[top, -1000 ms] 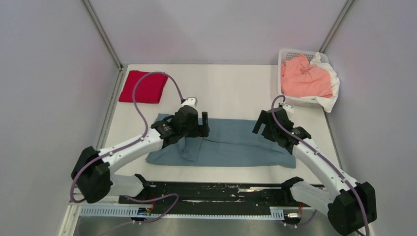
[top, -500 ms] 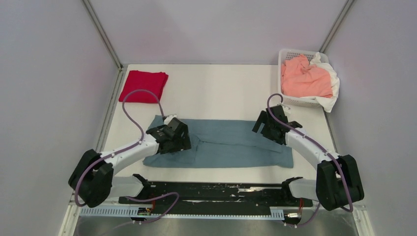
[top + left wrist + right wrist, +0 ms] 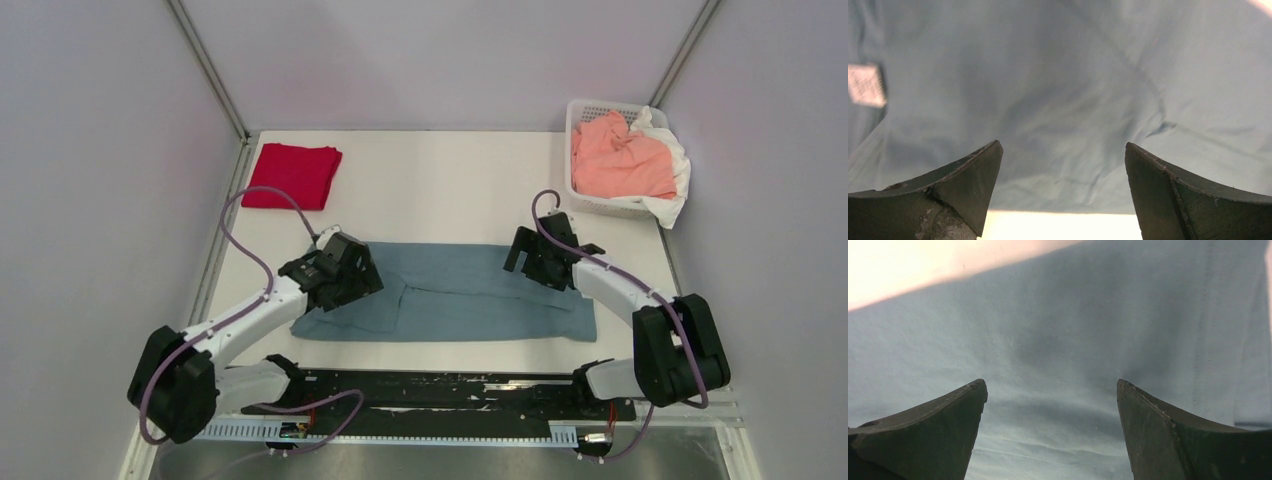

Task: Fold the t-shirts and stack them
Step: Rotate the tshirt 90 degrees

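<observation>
A dusty teal-blue t-shirt (image 3: 460,290) lies flat on the table as a long folded band. My left gripper (image 3: 345,278) is open and empty, low over its left end; the cloth (image 3: 1058,100) fills the left wrist view between the spread fingers (image 3: 968,185). My right gripper (image 3: 530,260) is open and empty over the shirt's right part; the cloth (image 3: 1058,355) shows between its fingers (image 3: 1153,435). A folded bright red t-shirt (image 3: 292,176) lies at the far left. A salmon-pink t-shirt (image 3: 620,158) is heaped in the basket.
The white perforated basket (image 3: 588,108) stands at the far right corner, with a white cloth (image 3: 672,195) hanging over its rim. Grey walls close in the white table (image 3: 440,180) on three sides. A black rail (image 3: 430,385) runs along the near edge.
My left gripper has drawn back to the left and near side over the teal shirt, whose folded flap now lies flat. My right gripper has shifted slightly left and away.
</observation>
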{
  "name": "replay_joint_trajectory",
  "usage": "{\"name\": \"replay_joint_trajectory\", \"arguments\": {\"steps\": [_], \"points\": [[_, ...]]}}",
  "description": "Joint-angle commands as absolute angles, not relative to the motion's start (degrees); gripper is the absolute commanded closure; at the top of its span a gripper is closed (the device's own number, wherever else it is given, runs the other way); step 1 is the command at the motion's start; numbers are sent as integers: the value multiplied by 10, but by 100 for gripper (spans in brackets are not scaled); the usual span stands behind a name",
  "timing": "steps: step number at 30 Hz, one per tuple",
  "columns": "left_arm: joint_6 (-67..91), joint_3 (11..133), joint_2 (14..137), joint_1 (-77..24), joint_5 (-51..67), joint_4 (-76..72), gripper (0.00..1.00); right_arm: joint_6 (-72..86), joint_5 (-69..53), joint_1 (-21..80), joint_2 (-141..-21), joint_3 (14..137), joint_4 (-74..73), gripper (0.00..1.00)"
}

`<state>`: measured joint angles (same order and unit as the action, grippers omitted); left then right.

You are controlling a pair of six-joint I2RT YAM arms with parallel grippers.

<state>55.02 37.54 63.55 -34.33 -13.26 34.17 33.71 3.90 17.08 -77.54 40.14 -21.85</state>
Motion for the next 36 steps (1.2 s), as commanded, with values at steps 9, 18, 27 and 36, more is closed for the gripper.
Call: {"name": "replay_joint_trajectory", "arguments": {"steps": [9, 18, 27, 36], "points": [[515, 534, 940, -245, 0, 167, 0, 329, -24, 170, -806, 404, -172, 0], [344, 981, 1273, -204, 136, 346, 0, 318, -156, 181, -795, 338, -184, 0], [450, 1412, 1558, -204, 350, 249, 0, 349, -266, 352, -873, 357, -77, 0], [709, 1454, 1644, -202, 291, 18, 0, 447, -217, 490, -924, 430, -24, 0]]}}
